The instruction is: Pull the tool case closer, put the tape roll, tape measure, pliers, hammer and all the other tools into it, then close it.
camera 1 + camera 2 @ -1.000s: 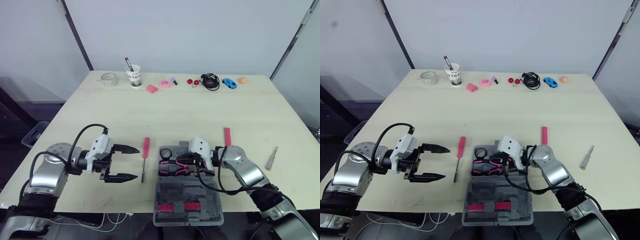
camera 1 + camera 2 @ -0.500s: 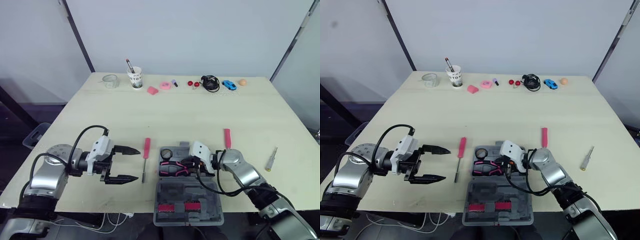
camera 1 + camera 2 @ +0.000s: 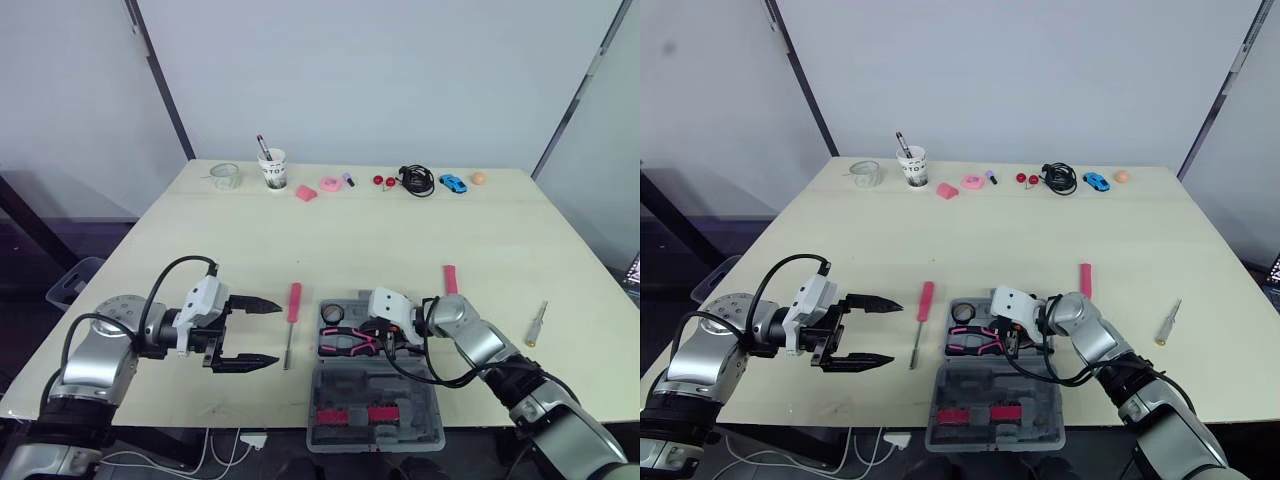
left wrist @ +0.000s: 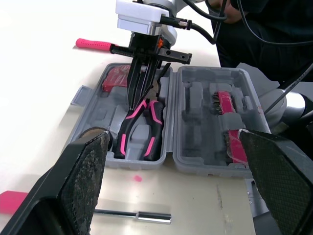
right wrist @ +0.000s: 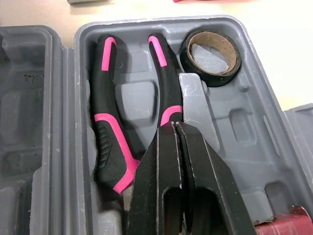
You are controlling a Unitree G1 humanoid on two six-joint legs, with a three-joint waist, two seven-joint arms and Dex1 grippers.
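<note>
Inside the open tool case (image 3: pixel 375 385) at the counter's (image 3: pixel 400 230) near edge, the right claw (image 5: pixel 174 126), closed tight, sits over the pliers (image 5: pixel 110 132) beside the tape roll (image 5: pixel 210 56); the left claw (image 3: pixel 277 333) gapes nearby.

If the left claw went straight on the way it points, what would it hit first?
Probably the right claw or its arm, over the open tool case; the pink-handled screwdriver lies nearer, but lower down. The left claw is high enough to pass over it.
</note>
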